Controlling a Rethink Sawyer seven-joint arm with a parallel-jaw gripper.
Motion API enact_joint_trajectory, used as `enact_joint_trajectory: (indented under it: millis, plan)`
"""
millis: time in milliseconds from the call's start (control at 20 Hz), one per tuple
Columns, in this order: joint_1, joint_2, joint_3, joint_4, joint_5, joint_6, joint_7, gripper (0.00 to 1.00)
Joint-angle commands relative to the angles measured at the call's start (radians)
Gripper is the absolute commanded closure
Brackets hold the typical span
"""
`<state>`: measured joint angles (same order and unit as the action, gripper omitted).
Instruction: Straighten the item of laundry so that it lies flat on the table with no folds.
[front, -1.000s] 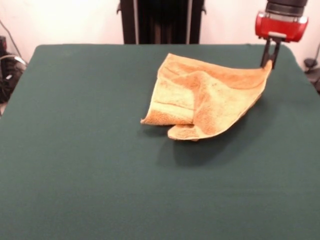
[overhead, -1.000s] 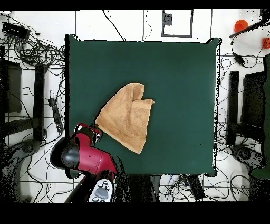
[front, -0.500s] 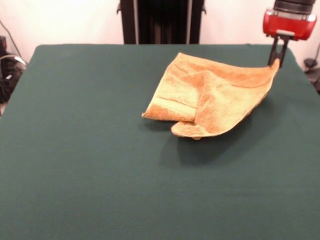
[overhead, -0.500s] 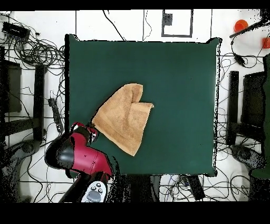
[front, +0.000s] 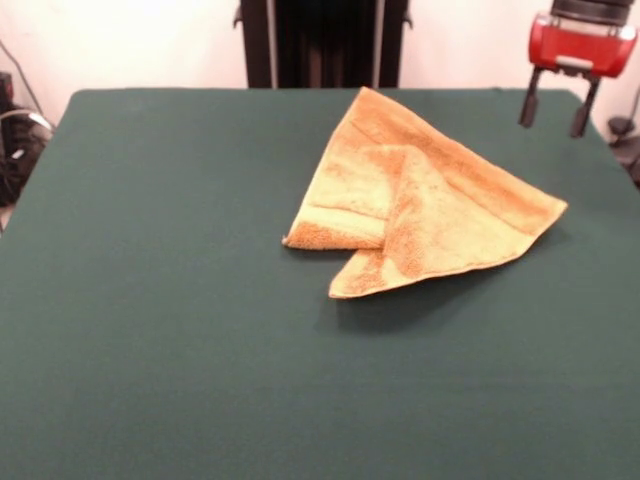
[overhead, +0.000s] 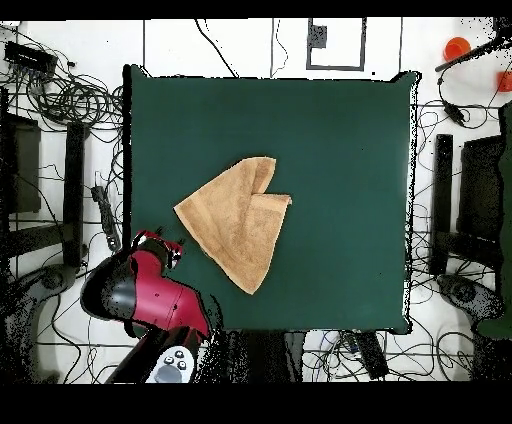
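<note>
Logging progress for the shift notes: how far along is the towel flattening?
Not finished. The towel lies on the table released, but one part is folded over the rest. The gripper hangs open and empty above the table's edge. Left: regrasp and unfold that flap.

We see a nubbly, matt terry-cloth towel (front: 420, 205) on the table's (front: 160, 330) flat, matt felt-like cloth, and the gripper's (front: 553, 110) glossy red housing.

The folded-over flap of the towel (front: 420, 205) is covering whatever's under it, so no label is showing anywhere, and the arm above the gripper (front: 553, 108) is getting cut off by the top edge in the front view.
</note>
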<state>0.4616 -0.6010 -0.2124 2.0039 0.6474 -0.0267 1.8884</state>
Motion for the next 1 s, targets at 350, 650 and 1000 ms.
enact_joint_trajectory:
  millis: [350, 650, 1000]
  plan:
    - [0.000, 0.069, 0.067, -0.034, 0.059, 0.053, 0.265, 0.00]
    - [-0.098, 0.062, 0.087, -0.072, -0.086, 0.061, 0.097, 0.00]
    - [-0.151, 0.056, 0.117, -0.086, -0.124, 0.067, 0.136, 0.00]
